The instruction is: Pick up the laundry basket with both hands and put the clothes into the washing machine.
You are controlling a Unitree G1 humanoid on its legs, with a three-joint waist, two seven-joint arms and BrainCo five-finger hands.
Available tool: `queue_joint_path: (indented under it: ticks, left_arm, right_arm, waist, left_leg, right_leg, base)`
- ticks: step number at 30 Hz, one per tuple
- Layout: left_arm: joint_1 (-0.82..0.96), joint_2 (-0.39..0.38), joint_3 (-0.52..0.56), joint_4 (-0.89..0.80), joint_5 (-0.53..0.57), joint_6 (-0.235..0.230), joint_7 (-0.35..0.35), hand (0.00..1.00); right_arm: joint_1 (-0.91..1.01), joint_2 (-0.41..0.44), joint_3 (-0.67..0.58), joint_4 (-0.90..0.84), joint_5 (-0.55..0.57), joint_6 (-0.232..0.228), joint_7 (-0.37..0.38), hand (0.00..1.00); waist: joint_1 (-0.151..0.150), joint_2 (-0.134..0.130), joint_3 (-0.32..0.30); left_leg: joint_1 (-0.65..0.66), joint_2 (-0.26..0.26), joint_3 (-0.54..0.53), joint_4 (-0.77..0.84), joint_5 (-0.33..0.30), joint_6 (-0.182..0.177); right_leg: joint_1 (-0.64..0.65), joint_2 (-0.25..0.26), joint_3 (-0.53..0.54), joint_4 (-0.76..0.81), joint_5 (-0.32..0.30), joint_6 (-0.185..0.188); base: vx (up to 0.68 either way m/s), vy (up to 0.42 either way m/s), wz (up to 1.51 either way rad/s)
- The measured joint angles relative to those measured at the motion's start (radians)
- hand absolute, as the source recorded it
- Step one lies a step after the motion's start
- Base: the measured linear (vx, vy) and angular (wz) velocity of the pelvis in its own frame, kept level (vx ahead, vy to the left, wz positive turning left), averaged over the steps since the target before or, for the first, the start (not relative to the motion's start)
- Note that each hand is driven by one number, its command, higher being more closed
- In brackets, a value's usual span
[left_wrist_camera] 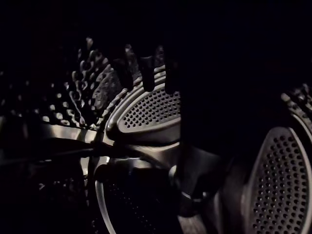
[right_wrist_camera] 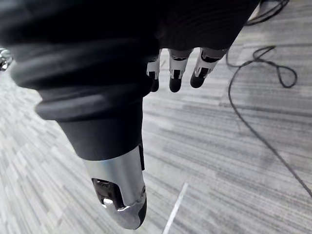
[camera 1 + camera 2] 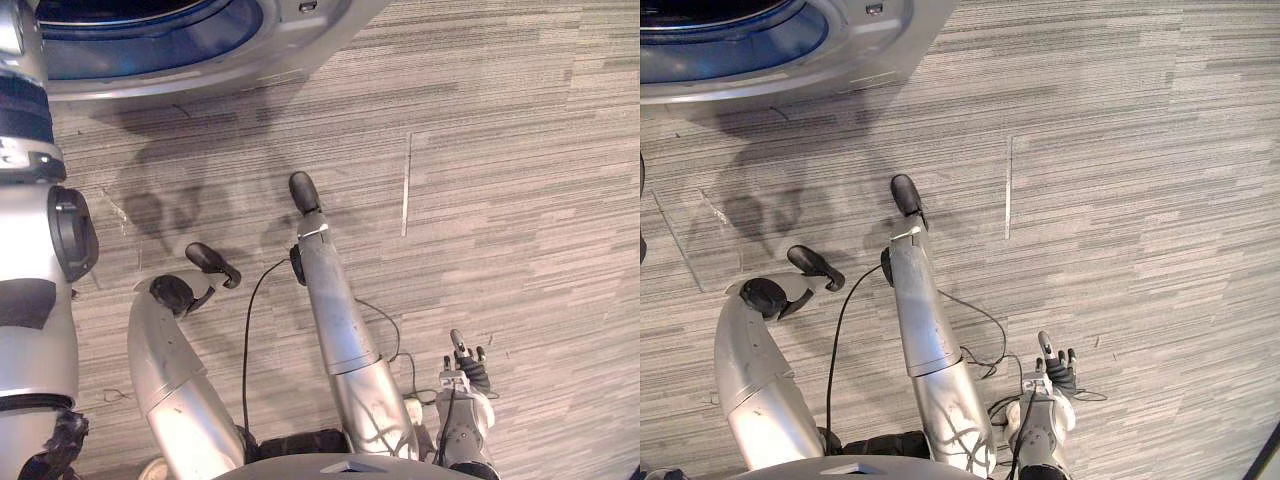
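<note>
Drum lifter (image 1: 151,112) sits right in front of our left wrist camera. It is a perforated steel paddle, with a second lifter (image 1: 278,180) off to one side and the dimpled drum wall (image 1: 83,83) behind, all in low light. So that camera is looking inside the washing machine (image 3: 260,55).

Left hand (image 1: 146,78) reads as a dark outline against the paddle. It is open, but we cannot tell whether it holds anything.

From the head views we see the machine at top left: a silver front panel with a round opening ringed in blue (image 3: 160,45). Our left arm (image 3: 35,300) runs up the left edge to that opening.

Right hand (image 3: 1053,372) hangs low at lower right, well apart from the machine, over grey striped carpet (image 3: 520,150). Its own wrist view shows fingers (image 2: 176,73) straight and relaxed, thumb (image 2: 122,195) out to the side, nothing in its grasp.

Thin pale line (image 3: 406,185) marks the carpet between the machine and the right hand.
</note>
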Motion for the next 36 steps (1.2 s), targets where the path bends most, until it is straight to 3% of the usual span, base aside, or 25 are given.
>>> queue_joint_path:
  ticks: [1, 2, 4, 8, 11, 13, 16, 19, 22, 25, 27, 30, 31, 34, 36]
  left_arm:
    - [0.001, -0.011, 0.008, 0.004, -0.093, -0.007, -0.017, 0.00]
    - [0.001, -0.030, 0.010, 0.004, -0.304, -0.014, -0.055, 0.00]
    - [0.005, -0.035, 0.015, 0.004, -0.499, -0.020, -0.112, 0.00]
    - [0.139, -0.036, 0.032, -0.001, -0.470, -0.032, -0.209, 0.00]
    - [0.238, -0.053, 0.005, 0.001, -0.391, -0.017, -0.323, 0.00]
    - [0.289, -0.077, 0.014, 0.000, -0.360, -0.018, -0.339, 0.00]
    - [0.468, -0.149, 0.025, -0.028, -0.361, -0.019, -0.338, 0.00]
    - [0.688, -0.241, -0.007, -0.092, -0.442, -0.037, -0.347, 0.00]
    - [0.898, -0.362, -0.055, -0.125, -0.485, -0.046, -0.380, 0.00]
    - [1.105, -0.523, -0.092, -0.128, -0.544, -0.056, -0.402, 0.00]
    - [1.231, -0.601, -0.105, -0.114, -0.569, -0.057, -0.421, 0.00]
    - [1.379, -0.660, -0.098, -0.030, -0.455, -0.065, -0.430, 0.00]
    - [1.422, -0.678, -0.047, 0.025, -0.360, -0.071, -0.430, 0.00]
    - [1.477, -0.704, 0.109, 0.138, -0.212, -0.080, -0.414, 0.00]
    - [1.504, -0.708, 0.213, 0.213, -0.173, -0.078, -0.391, 0.00]
  right_arm:
    - [0.000, 0.000, 0.000, -0.001, 0.001, 0.002, 0.001, 0.00]
    - [0.000, 0.000, 0.000, 0.003, 0.002, 0.012, -0.001, 0.00]
    - [0.000, 0.000, 0.000, 0.005, 0.002, 0.033, -0.007, 0.00]
    - [0.000, 0.002, 0.000, 0.035, 0.002, 0.057, -0.008, 0.00]
    - [0.000, 0.004, 0.000, 0.041, 0.002, 0.078, -0.004, 0.00]
    - [-0.001, 0.004, 0.000, 0.053, 0.002, 0.080, -0.001, 0.00]
    - [-0.001, 0.005, 0.000, 0.072, 0.012, 0.080, -0.001, 0.00]
    - [-0.010, 0.005, -0.001, 0.099, 0.010, 0.091, -0.001, 0.00]
    - [-0.031, 0.001, -0.003, 0.144, 0.008, 0.099, -0.001, 0.00]
    - [-0.053, -0.020, -0.006, 0.206, -0.001, 0.124, -0.001, 0.00]
    - [-0.066, -0.031, -0.017, 0.248, -0.002, 0.140, -0.001, 0.00]
    - [-0.089, -0.042, -0.028, 0.309, -0.094, 0.160, 0.004, 0.00]
    - [-0.090, -0.038, -0.032, 0.322, -0.147, 0.167, 0.012, 0.00]
    - [-0.090, -0.025, -0.074, 0.371, -0.201, 0.180, 0.028, 0.00]
    - [-0.092, -0.010, -0.151, 0.424, -0.236, 0.185, 0.030, 0.00]
  waist:
    - [0.000, 0.000, 0.000]
    - [0.002, 0.001, 0.000]
    - [0.004, 0.002, 0.000]
    - [0.005, 0.029, 0.002]
    - [0.016, 0.032, 0.002]
    - [0.022, 0.033, 0.002]
    - [0.019, 0.053, 0.001]
    - [0.030, 0.065, 0.001]
    - [0.057, 0.077, -0.004]
    - [0.081, 0.112, -0.026]
    - [0.098, 0.135, -0.082]
    - [0.126, 0.165, -0.178]
    - [0.135, 0.168, -0.226]
    - [0.139, 0.166, -0.315]
    - [0.143, 0.153, -0.367]
  left_leg:
    - [0.000, 0.000, 0.000, 0.001, 0.000, 0.000]
    - [0.000, 0.000, 0.000, 0.002, 0.000, 0.000]
    - [0.001, -0.002, 0.000, 0.003, 0.001, 0.003]
    - [0.027, -0.005, -0.004, -0.001, 0.002, 0.004]
    - [0.053, -0.006, -0.004, -0.015, 0.005, 0.001]
    - [0.070, -0.006, -0.006, -0.023, 0.008, -0.001]
    - [0.121, -0.028, -0.014, -0.070, 0.024, -0.004]
    - [0.205, -0.064, -0.014, -0.143, 0.052, -0.011]
    - [0.332, -0.115, -0.022, -0.261, 0.087, -0.012]
    - [0.488, -0.173, -0.033, -0.398, 0.133, -0.014]
    - [0.557, -0.209, -0.037, -0.473, 0.162, -0.019]
    - [0.670, -0.254, -0.037, -0.582, 0.190, -0.020]
    - [0.724, -0.273, -0.034, -0.635, 0.202, -0.022]
    - [0.798, -0.296, -0.032, -0.709, 0.220, -0.024]
    - [0.847, -0.324, -0.034, -0.770, 0.238, -0.027]
  right_leg:
    - [0.000, 0.000, 0.000, 0.000, 0.000, 0.000]
    - [0.001, -0.001, 0.000, -0.001, 0.002, -0.001]
    - [0.004, -0.003, 0.000, -0.002, 0.005, -0.002]
    - [0.034, -0.005, -0.001, -0.009, 0.007, -0.003]
    - [0.063, -0.005, -0.003, -0.028, 0.013, -0.006]
    - [0.084, -0.007, -0.007, -0.040, 0.016, -0.007]
    - [0.147, -0.031, -0.023, -0.078, 0.018, -0.011]
    - [0.235, -0.060, -0.035, -0.122, 0.017, -0.019]
    - [0.380, -0.097, -0.056, -0.221, 0.024, -0.034]
    - [0.564, -0.145, -0.095, -0.342, 0.041, -0.037]
    - [0.646, -0.175, -0.112, -0.405, 0.050, -0.035]
    - [0.778, -0.208, -0.129, -0.516, 0.070, -0.026]
    - [0.842, -0.220, -0.136, -0.578, 0.085, -0.025]
    - [0.953, -0.244, -0.157, -0.705, 0.114, -0.030]
    - [1.013, -0.257, -0.165, -0.772, 0.137, -0.020]
  base:
    - [-0.01, 0.063, 0.00]
    - [-0.01, 0.042, 0.02]
    - [-0.01, 0.048, 0.02]
    - [0.00, 0.060, 0.02]
    - [0.01, 0.043, 0.00]
    - [0.02, 0.040, 0.02]
    - [0.04, 0.049, 0.20]
    - [0.08, 0.014, 0.32]
    - [0.10, 0.000, 0.40]
    - [0.14, 0.042, 0.54]
    - [0.16, 0.064, 0.41]
    - [0.20, 0.063, 0.28]
    - [0.17, 0.049, 0.16]
    - [0.15, 0.049, 0.19]
    - [0.14, 0.028, 0.22]
